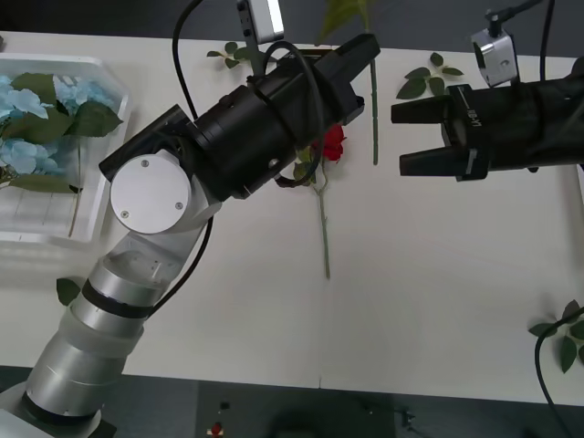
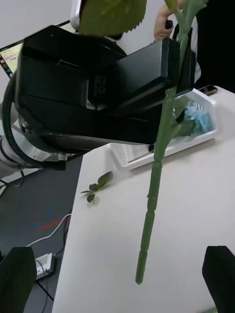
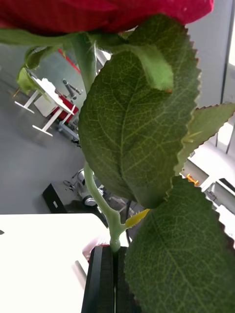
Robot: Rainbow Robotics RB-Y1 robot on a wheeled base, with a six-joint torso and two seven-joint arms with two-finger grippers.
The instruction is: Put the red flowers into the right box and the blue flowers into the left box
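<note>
My left gripper (image 1: 365,50) clenches a rose stem (image 1: 374,119) upright; open right gripper (image 1: 406,139) moves toward it (for handover, I think).

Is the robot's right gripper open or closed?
Open. The right gripper has its two black fingers spread apart with nothing between them, hovering over the table.

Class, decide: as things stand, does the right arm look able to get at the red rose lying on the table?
Probably yes, at its lower stem, which lies bare. The left gripper and its held stem stand between the open right gripper and the rose head.
</note>
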